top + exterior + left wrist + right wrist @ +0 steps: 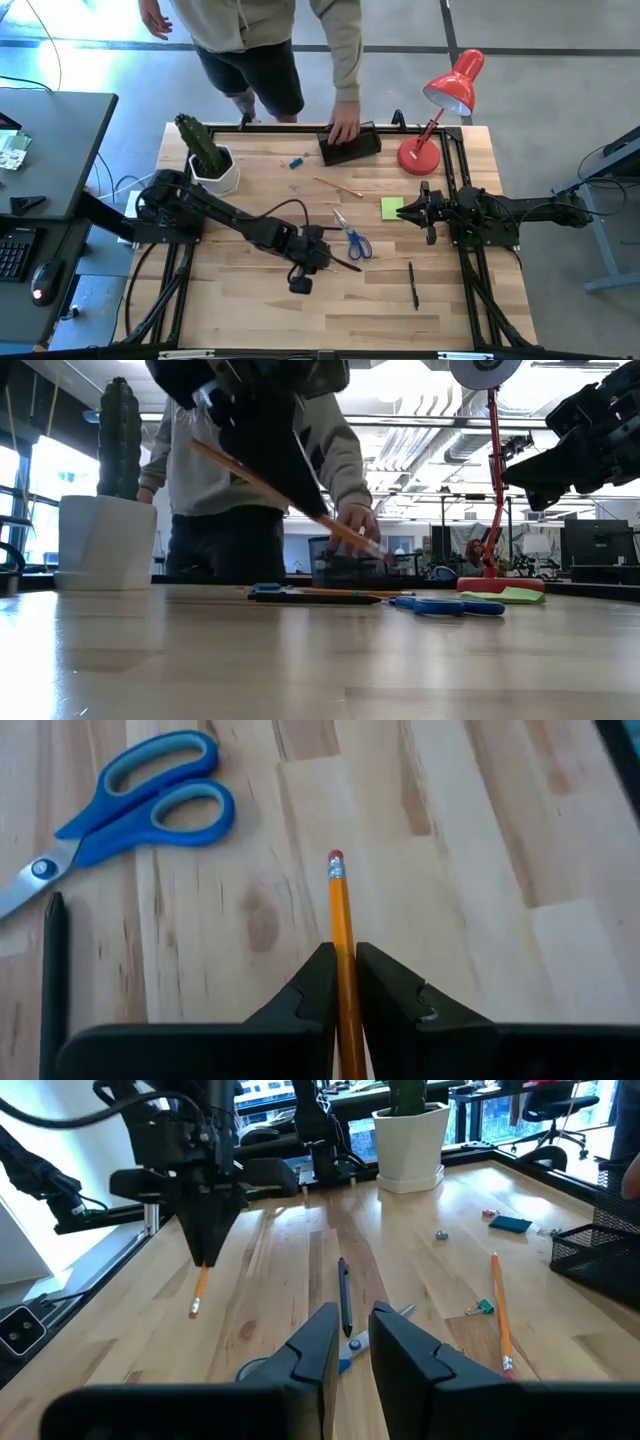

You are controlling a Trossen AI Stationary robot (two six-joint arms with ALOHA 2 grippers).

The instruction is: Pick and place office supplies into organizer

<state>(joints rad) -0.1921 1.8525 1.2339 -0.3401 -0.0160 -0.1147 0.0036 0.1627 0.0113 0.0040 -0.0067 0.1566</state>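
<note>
**Left tool lifts one pencil while the rest of the supplies lie on the tabletop**

Two pencils show. One orange pencil (342, 935), with a metal band and a red eraser tip, is pinched between the fingers of the left tool (345, 982) and hangs tilted above the wooden tabletop (250, 300), near its middle. The second pencil (338, 187) lies flat, farther back toward the organizer (351, 146).

Two black pens: one pen (413, 284) lies alone toward the front right, another pen (342, 262) sits just beside the left tool. One pair of blue-handled scissors (351, 236) lies near the centre, blades pointing toward the far side. One yellow-green sticky-note pad (391, 208) rests just in front of the right tool (404, 212), whose fingers stand slightly apart with nothing between them. One small blue eraser (295, 161) lies near the back.

The organizer is a black mesh box at the back edge; a person's hand (343, 127) rests on it.

One red desk lamp (440, 110) stands at the back right, one white pot with a cactus (208, 155) at the back left.
</note>
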